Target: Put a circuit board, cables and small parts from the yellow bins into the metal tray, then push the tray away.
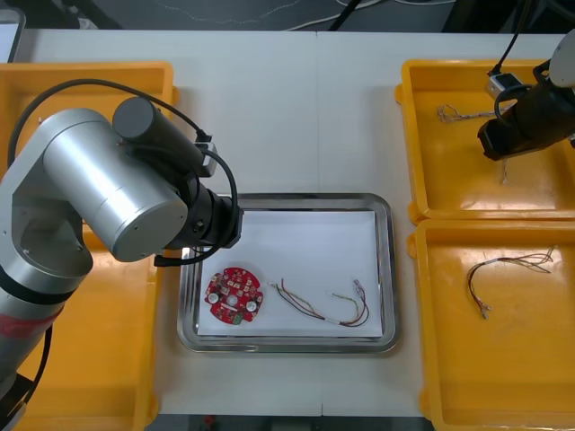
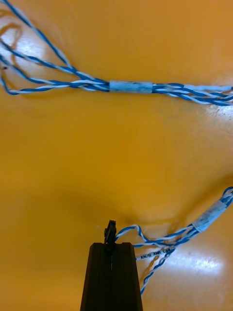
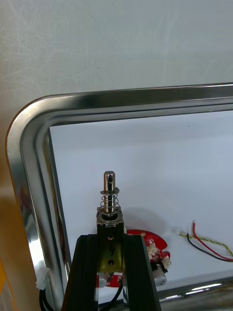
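jaws of left gripper (image 3: 110, 238) clenched on small silver metal part (image 3: 109, 194), long axis pointing straight out; shiny white-lined metal tray (image 3: 29, 146) sits right beneath, release should do. right gripper (image 2: 111, 248) pinches twisted blue and white cable (image 2: 209, 215) over far-right yellow bin (image 1: 458, 171).

The front camera looks steeply down from high above the metal tray (image 1: 287, 199). The left wrist camera, close over the tray, faces its far left corner, shared with the front view. The right wrist camera looks closely into the far yellow bin (image 2: 116, 146) right of the tray.
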Motion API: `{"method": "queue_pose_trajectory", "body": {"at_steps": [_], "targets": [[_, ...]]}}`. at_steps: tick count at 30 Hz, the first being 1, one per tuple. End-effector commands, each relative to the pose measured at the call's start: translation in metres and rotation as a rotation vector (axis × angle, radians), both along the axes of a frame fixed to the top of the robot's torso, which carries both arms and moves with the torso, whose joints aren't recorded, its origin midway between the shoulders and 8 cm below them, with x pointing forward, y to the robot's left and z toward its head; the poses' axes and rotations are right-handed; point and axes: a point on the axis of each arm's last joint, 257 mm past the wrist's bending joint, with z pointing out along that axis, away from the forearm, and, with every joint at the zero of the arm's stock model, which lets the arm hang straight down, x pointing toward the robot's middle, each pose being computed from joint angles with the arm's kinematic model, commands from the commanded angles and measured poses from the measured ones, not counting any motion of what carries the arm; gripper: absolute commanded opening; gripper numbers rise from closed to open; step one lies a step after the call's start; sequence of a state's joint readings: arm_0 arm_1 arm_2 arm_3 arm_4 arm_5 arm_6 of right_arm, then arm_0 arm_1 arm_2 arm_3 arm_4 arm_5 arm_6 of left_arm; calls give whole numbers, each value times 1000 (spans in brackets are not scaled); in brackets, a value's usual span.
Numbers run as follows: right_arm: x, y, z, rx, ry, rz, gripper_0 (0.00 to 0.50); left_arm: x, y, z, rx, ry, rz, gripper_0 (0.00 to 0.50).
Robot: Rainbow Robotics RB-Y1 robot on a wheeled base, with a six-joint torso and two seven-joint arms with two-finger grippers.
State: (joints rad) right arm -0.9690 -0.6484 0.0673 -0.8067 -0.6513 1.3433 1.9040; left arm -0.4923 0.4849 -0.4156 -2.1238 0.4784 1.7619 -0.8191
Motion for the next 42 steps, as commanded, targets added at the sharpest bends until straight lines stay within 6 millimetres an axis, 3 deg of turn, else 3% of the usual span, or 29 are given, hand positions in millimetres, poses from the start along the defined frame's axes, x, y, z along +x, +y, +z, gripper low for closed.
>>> {"method": "queue_pose_trajectory", "body": {"at_steps": [1, 13, 21, 30, 33, 35, 37, 40, 42], "targets": [[13, 18, 56, 53, -68, 29, 0, 10, 13, -20, 10, -7, 92, 0], [-12, 57, 38, 157, 58, 34, 0, 12, 15, -39, 27, 11, 108, 0], [-27, 65, 21, 173, 137, -36, 0, 23, 12, -50, 17, -10, 118, 0], [-28, 70, 22, 149, 140, -53, 6, 25, 7, -56, -4, -10, 124, 0], [-26, 70, 26, 145, 129, -48, 63, 27, 6, -59, -10, -13, 127, 0], [-25, 71, 29, 146, 122, -48, 152, 28, 4, -61, -15, -15, 127, 0], [-23, 69, 34, 144, 108, -51, 330, 30, 3, -60, -22, -20, 125, 0], [-20, 65, 42, 135, 83, -52, 494, 29, 3, -61, -23, -18, 127, 0], [-17, 60, 47, 126, 64, -57, 500, 29, 3, -61, -23, -19, 130, 0]]}}
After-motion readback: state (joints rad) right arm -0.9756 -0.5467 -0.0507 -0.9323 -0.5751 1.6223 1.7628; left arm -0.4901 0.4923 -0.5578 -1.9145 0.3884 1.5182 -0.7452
